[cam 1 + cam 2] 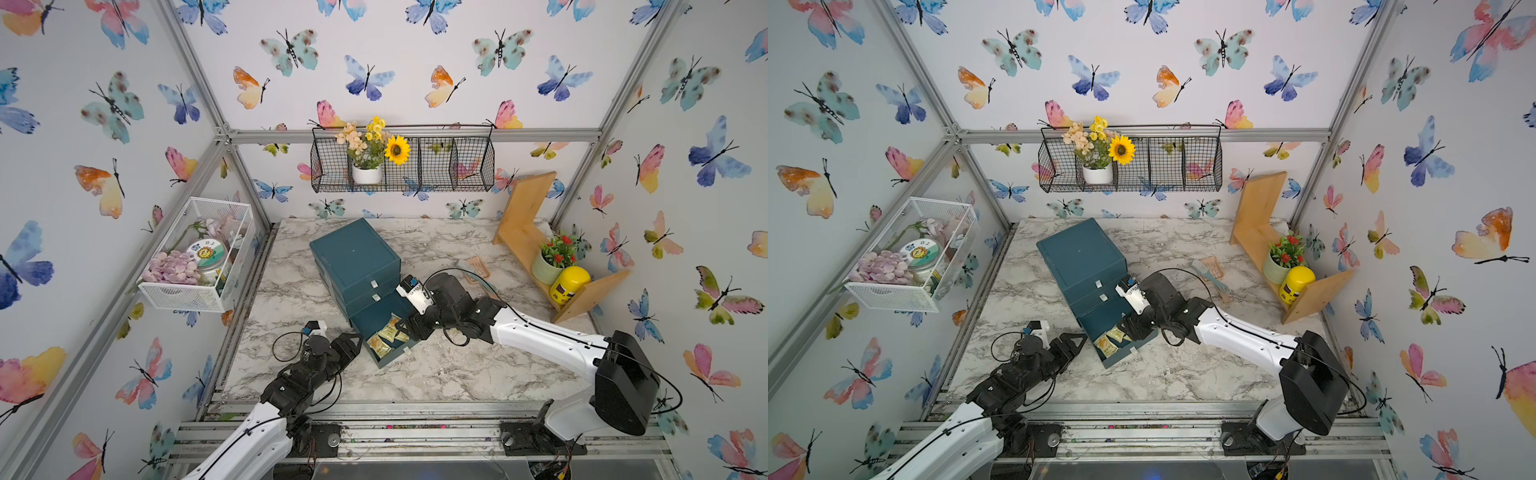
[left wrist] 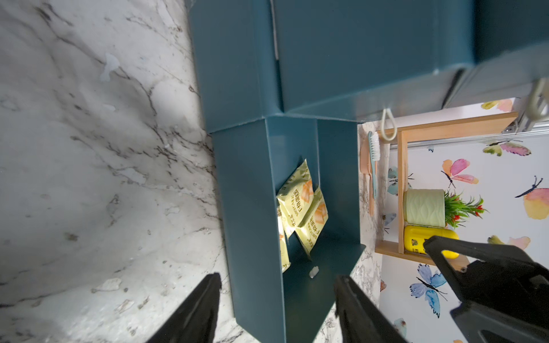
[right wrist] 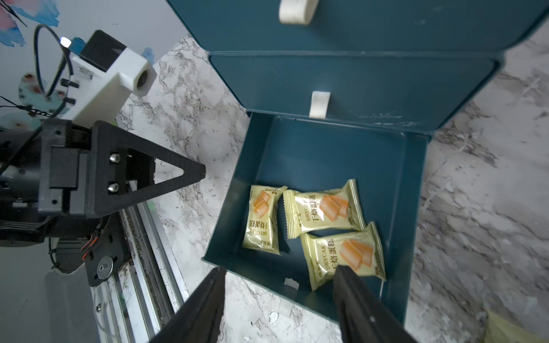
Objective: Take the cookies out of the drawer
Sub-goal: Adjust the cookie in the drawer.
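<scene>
The teal cabinet has its bottom drawer pulled out. Three pale yellow cookies lie flat on the drawer floor, and they also show in both top views and in the left wrist view. My right gripper hangs open over the drawer's front edge, one finger above the nearest packet, holding nothing. At the drawer's left side my left gripper is open, with its fingers on either side of the drawer's side wall and no contact visible.
A pink-and-teal brush lies on the marble behind my right arm. The wooden shelf at the right holds a plant pot and a yellow jar. A pale yellow wrapper edge lies on the table beside the drawer.
</scene>
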{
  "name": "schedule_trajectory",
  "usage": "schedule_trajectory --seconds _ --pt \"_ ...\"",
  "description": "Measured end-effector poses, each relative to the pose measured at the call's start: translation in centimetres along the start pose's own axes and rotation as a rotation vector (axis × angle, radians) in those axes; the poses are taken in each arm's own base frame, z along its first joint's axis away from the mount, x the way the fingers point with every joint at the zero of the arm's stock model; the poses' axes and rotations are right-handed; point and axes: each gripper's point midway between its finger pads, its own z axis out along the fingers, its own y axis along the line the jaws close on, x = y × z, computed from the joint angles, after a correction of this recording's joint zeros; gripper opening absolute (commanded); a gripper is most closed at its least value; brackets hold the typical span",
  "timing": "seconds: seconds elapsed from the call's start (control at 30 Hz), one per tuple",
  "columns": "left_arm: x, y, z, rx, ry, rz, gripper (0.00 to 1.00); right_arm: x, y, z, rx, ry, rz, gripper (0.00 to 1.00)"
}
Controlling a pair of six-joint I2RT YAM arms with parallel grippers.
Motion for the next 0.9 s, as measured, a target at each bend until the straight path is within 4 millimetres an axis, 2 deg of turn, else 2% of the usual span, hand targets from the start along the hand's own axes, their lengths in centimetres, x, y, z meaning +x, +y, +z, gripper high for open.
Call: schedule_trajectory --seconds 0.23,0.43,0.67,0.9 --pt "0.1 -0.8 0.3 0.033 0.011 0.003 0.60 -1.0 1.0 0.6 -0.034 -0.054 -0.234 0.62" --pt "0.3 -0.5 0.8 0.010 0.028 0.009 0.58 -0.3 1.3 1.0 -0.044 -0.041 -0.498 0.64" --pt "0.1 -0.8 1.0 0.022 0.023 0.009 0.55 1.0 0.5 3.3 -0.060 0.052 -0.709 0.64" --pt "0.0 -1.0 1.2 0.029 0.020 0.001 0.51 0.3 0.2 5.3 -0.081 0.096 -0.827 0.61"
